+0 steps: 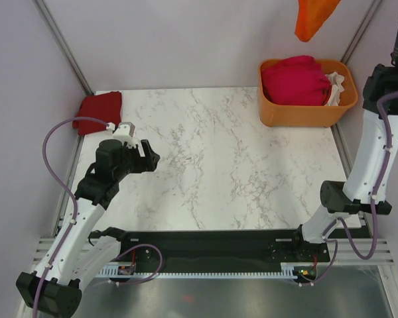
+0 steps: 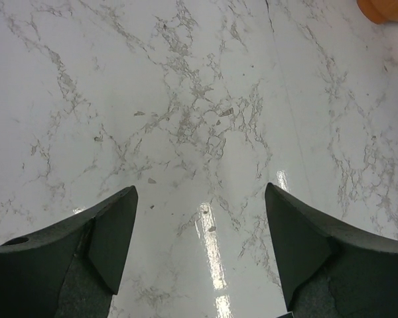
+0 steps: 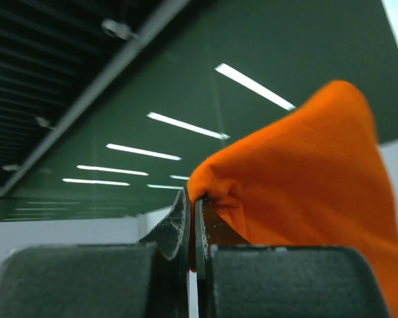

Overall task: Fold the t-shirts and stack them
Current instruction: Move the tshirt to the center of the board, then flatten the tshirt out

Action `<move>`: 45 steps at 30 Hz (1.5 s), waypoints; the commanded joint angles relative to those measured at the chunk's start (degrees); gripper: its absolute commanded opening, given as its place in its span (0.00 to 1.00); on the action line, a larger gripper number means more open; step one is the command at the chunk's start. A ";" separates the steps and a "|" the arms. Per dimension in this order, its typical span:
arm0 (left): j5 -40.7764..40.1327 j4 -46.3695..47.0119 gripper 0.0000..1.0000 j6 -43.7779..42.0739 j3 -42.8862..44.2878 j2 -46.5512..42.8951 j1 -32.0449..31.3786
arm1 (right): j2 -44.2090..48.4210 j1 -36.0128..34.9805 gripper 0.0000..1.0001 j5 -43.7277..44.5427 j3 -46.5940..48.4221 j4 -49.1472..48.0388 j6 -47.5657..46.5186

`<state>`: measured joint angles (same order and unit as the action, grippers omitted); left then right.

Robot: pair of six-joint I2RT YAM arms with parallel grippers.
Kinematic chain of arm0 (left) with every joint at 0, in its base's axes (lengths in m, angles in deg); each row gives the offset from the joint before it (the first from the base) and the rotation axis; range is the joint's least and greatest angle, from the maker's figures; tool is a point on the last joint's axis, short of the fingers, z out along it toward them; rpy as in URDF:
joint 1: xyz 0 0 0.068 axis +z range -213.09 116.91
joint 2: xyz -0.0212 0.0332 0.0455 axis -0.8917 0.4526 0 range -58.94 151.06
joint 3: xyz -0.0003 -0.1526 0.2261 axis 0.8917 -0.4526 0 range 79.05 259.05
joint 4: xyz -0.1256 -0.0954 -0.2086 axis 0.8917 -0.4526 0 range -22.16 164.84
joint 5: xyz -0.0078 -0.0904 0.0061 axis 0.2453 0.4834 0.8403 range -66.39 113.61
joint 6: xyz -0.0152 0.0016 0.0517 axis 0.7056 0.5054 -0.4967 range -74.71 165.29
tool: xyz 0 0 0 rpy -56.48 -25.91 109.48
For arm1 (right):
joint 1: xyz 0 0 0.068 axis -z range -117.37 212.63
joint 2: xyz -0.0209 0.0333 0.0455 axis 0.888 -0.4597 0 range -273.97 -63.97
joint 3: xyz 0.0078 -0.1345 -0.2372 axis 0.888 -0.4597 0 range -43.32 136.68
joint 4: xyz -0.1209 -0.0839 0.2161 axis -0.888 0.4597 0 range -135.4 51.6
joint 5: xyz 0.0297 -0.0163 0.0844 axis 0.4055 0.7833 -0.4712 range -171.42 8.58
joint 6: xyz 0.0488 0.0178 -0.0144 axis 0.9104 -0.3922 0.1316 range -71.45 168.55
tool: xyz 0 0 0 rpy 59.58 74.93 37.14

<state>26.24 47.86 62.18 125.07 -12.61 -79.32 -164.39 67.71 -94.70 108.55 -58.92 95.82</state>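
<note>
A bright orange t-shirt (image 1: 311,18) hangs high above the back right of the table, over the basket. My right gripper (image 3: 194,199) is shut on a fold of the orange t-shirt (image 3: 305,179), the cloth pinched between its fingers; the camera looks up at the ceiling. In the top view the right gripper is out of frame. A magenta t-shirt (image 1: 295,79) and a white one (image 1: 339,86) lie bunched in the orange basket (image 1: 305,114). A dark red t-shirt (image 1: 99,106) lies folded at the back left corner. My left gripper (image 1: 143,156) (image 2: 200,218) hovers open over bare marble, holding nothing.
The marble table (image 1: 212,159) has frame posts at its back corners and walls on both sides. The right arm (image 1: 375,139) rises along the right edge beside the basket. A corner of the basket (image 2: 388,8) shows far off in the left wrist view.
</note>
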 commanded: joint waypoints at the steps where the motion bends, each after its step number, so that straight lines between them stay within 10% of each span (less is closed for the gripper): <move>1: -2.45 0.18 0.85 -2.21 2.32 -0.62 -0.21 | -1.19 -1.30 0.00 -5.78 -3.93 -5.29 8.81; 10: -2.46 -0.09 0.85 -2.12 2.58 -0.80 -0.21 | 3.13 -1.65 0.00 -3.92 -12.01 23.26 -5.52; 13: -2.46 -0.18 0.85 -2.21 2.58 -1.15 -0.21 | 1.38 -9.09 0.00 -24.39 -15.47 25.53 -9.70; 17: -2.19 -0.09 0.85 -1.94 2.50 -1.59 -0.21 | 6.52 -27.45 0.02 -11.89 -20.01 39.09 -27.39; 20: -2.46 -0.18 0.85 -2.03 2.58 -1.68 -0.21 | 12.24 -29.60 0.29 -5.53 -29.68 34.88 -25.91; 21: -2.54 -0.09 0.85 -2.12 2.58 -1.85 -0.21 | 13.31 -30.04 0.64 -6.84 -31.53 34.61 -26.26; 25: -4.30 -0.09 0.84 -2.03 2.32 -2.73 -0.21 | 22.53 -31.01 0.98 -0.47 -52.90 35.49 -32.31; 31: -2.90 -0.09 0.84 -1.94 2.67 -0.28 -0.21 | 27.22 -30.92 0.98 12.90 -72.57 36.28 -31.80; 37: -2.45 -0.09 0.82 2.62 3.72 5.16 -2.31 | 16.94 -30.92 0.95 17.05 -73.21 40.33 -32.33; 45: -18.90 0.44 0.68 6.49 25.58 41.66 -16.20 | 18.24 -30.75 0.94 22.15 -81.37 36.81 -27.58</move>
<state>14.18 46.70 65.74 143.43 16.83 -94.40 -151.51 36.74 -77.04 28.53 -19.23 66.05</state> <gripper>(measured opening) 0.710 0.938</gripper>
